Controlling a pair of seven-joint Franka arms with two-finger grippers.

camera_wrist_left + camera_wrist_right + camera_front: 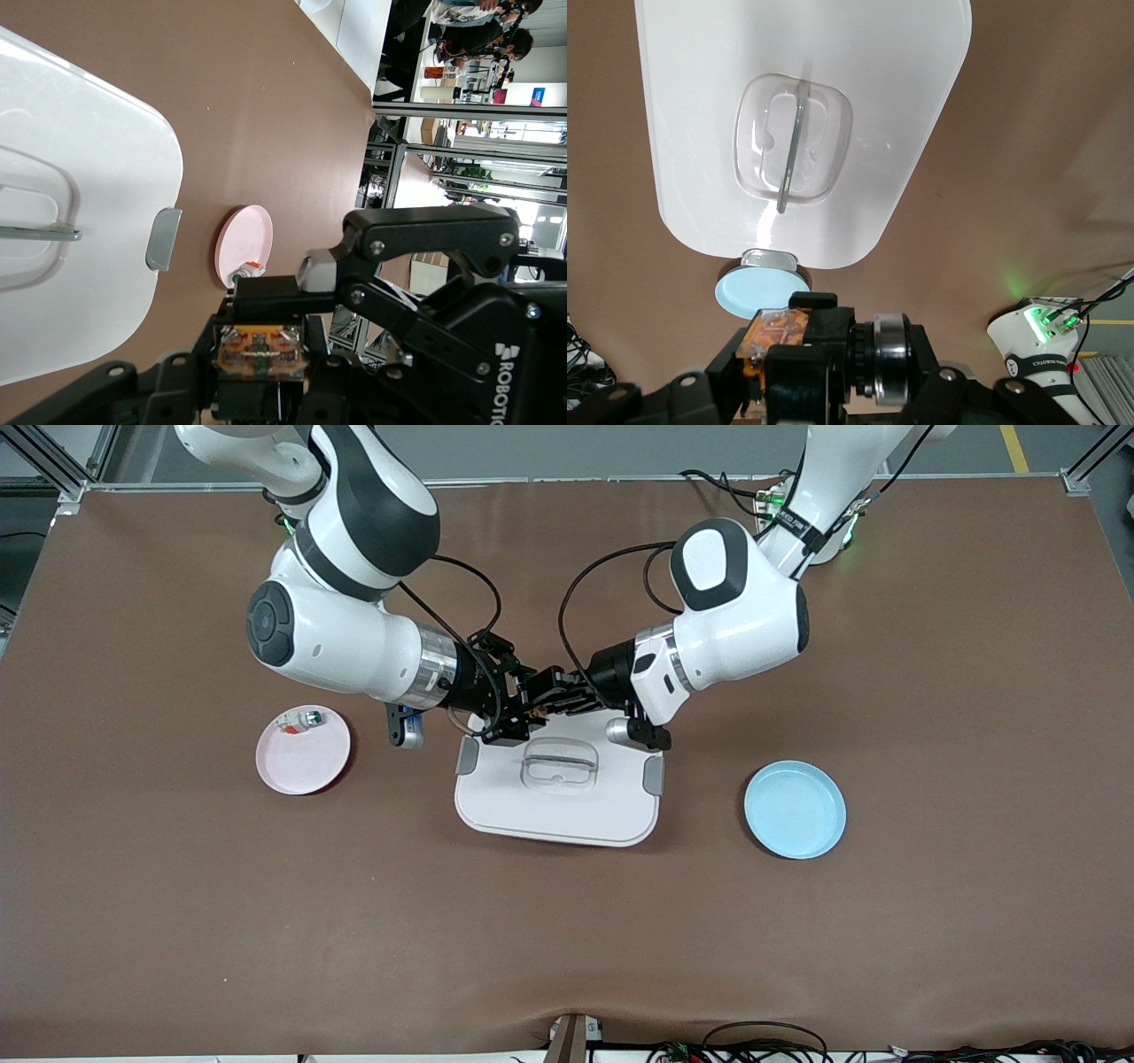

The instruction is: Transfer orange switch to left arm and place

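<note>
Meeting above the box [558,788] mid-bench, right claw [523,707] and left claw [556,691] hand over clear of it. Right claw grips the switch [261,343]; left claw's opening: cannot tell.

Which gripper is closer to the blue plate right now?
Left. The left gripper and right gripper meet over the box, the left one toward the blue plate's end of the table.

Pink plate [304,755] toward the right arm's end, carrying a green-tipped silver piece [312,717] (beside a white and red-orange bit [289,728]). Blue plate [795,809] toward the left arm's end.
</note>
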